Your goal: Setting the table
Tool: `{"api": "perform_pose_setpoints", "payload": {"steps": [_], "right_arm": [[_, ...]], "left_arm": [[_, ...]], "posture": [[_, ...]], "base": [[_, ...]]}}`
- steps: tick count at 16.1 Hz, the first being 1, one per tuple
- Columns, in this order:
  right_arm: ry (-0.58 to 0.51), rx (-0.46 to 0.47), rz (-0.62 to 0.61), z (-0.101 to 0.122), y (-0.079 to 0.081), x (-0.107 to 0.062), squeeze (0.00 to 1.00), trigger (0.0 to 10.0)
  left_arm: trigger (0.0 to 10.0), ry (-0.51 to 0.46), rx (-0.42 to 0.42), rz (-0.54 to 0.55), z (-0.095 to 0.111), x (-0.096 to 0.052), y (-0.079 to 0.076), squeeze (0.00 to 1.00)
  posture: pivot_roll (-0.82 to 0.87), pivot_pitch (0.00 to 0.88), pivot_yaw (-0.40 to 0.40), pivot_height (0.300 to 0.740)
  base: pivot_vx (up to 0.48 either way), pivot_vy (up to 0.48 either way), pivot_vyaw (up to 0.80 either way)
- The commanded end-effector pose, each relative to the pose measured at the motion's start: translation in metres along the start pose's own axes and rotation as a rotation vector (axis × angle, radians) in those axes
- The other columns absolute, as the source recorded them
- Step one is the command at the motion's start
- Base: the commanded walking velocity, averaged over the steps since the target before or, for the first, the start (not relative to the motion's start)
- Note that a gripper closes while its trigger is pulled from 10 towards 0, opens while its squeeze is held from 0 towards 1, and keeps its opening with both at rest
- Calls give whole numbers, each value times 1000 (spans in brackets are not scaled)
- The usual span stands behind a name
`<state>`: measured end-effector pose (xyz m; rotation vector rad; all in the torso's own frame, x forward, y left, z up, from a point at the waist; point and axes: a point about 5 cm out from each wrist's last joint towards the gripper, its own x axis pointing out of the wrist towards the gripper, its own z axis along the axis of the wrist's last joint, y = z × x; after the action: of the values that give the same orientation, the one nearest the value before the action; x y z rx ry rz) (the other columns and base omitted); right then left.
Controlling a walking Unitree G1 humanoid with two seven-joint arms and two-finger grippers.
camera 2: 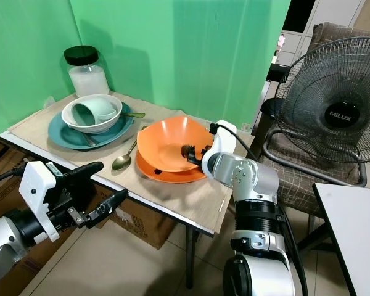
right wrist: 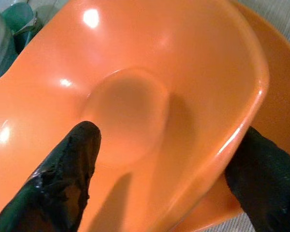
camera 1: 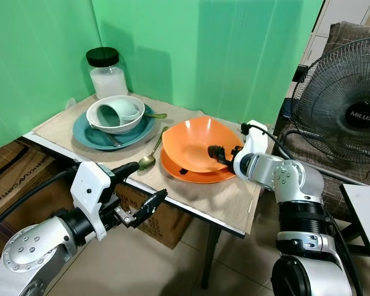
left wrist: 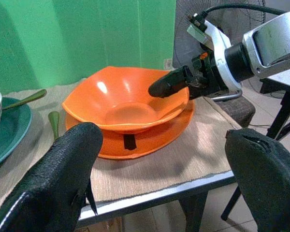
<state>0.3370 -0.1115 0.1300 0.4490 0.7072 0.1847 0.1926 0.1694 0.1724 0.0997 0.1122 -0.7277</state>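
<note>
An orange bowl (camera 1: 194, 143) rests tilted on an orange plate (camera 1: 200, 176) at the right side of the table (camera 1: 49, 145). My right gripper (camera 1: 227, 158) is open and straddles the bowl's near wall. One finger (right wrist: 70, 174) lies inside the bowl; the other (right wrist: 263, 169) reaches under the rim, between bowl and plate. A gold spoon (camera 1: 149, 157) lies left of the orange plate. Further left, a white bowl (camera 1: 116, 115) holding a tipped teal cup (camera 1: 113, 113) sits on a teal plate (camera 1: 114, 132). My left gripper (camera 1: 149, 180) hangs open in front of the table edge, holding nothing.
A lidded glass jar (camera 1: 106, 73) stands at the back left against the green backdrop. A standing fan (camera 1: 351, 111) and a chair (camera 1: 339, 185) are to the right. A cardboard box (camera 1: 145, 209) sits under the table. A beige mat (camera 1: 234, 200) covers the tabletop.
</note>
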Motion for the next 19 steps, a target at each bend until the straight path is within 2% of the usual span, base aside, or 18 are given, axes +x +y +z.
{"api": "perform_pose_setpoints", "payload": {"steps": [1,2,10,19], "right_arm": [[-15,20,10,6,3,-1,0,1255],[-14,24,4,6,3,-1,0,0],[-3,58,31,7,8,1,0,0],[4,71,16,5,5,3,0,0]], "left_arm": [[10000,5,9,-5,2,-3,0,0],[10000,8,8,-8,1,-3,-1,0],[10000,16,11,-10,1,-3,0,0],[10000,21,10,-22,0,-2,-1,0]], "posture": [[-29,0,-1,740],[-27,0,-1,740],[-26,0,-1,740],[-30,0,1,740]], "base": [[0,0,0],[0,0,0],[0,0,0],[0,0,0]]}}
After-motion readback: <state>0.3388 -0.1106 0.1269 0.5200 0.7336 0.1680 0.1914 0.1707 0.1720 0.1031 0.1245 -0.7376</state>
